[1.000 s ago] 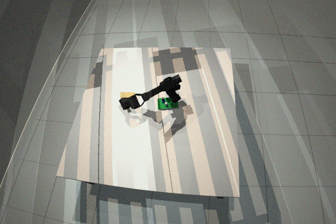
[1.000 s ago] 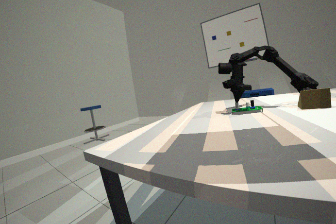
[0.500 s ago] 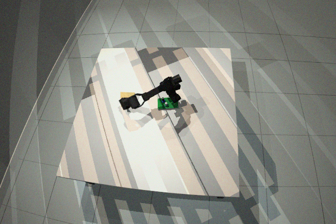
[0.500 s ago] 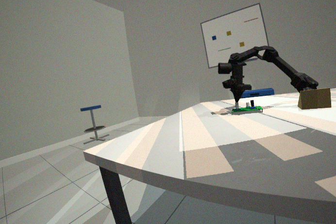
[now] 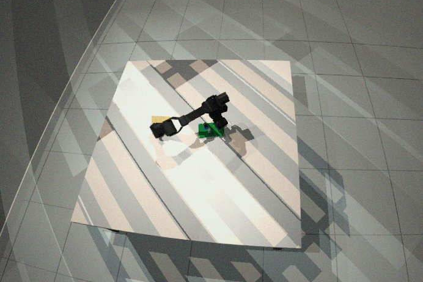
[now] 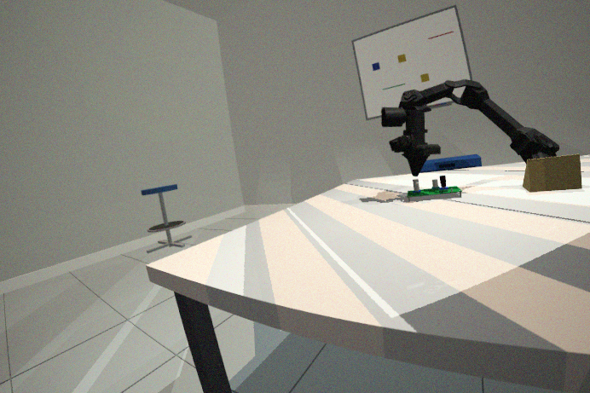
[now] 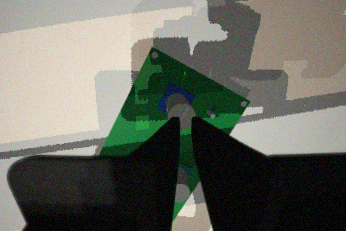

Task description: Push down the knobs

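Note:
The green circuit board (image 5: pixel 211 130) stands on short legs near the middle of the table; it also shows in the exterior view (image 6: pixel 434 193) and in the wrist view (image 7: pixel 175 116). A grey knob (image 6: pixel 415 184) (image 7: pixel 175 97) sits low at the board's left end, on a blue potentiometer. A second grey knob (image 6: pixel 434 182) and a black knob (image 6: pixel 442 181) stand further right. My gripper (image 6: pixel 415 172) points straight down, a small gap above the left grey knob (image 7: pixel 178 105). Its fingers are almost together with a thin slit between them, and they hold nothing.
A tan box (image 6: pixel 552 172) stands by the arm's base at the right. A blue box (image 6: pixel 450 162) lies behind the board. A whiteboard (image 6: pixel 412 61) hangs on the far wall and a stool (image 6: pixel 163 218) stands on the floor at the left.

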{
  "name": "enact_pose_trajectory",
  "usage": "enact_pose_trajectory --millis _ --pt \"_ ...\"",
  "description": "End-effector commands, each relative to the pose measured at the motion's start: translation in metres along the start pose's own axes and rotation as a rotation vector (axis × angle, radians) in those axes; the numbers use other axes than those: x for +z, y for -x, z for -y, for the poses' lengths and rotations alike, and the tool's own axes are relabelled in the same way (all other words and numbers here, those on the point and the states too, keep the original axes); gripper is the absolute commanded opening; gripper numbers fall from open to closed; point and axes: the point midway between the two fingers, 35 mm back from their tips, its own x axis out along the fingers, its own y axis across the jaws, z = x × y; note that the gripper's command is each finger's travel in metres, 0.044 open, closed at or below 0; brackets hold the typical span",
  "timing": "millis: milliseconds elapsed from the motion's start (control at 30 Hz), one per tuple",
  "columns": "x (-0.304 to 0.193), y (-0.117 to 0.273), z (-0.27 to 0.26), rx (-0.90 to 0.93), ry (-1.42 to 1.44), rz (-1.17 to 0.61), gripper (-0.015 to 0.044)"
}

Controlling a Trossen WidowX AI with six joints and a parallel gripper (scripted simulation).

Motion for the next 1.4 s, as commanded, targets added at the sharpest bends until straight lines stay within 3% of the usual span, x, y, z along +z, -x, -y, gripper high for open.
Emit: enact_pose_trajectory --millis 0,200,433,633,1367 --pt "0.000 -0.001 0.000 0.000 0.000 -0.001 0.0105" --pt "-0.007 0.005 -0.006 0.003 0.001 0.001 0.0263" --pt "-0.094 0.048 -0.064 0.016 0.006 0.007 0.0440" --pt "-0.159 0.053 -0.091 0.005 0.003 -0.003 0.0440" --pt "-0.159 0.053 -0.091 0.005 0.003 -0.003 0.0440"
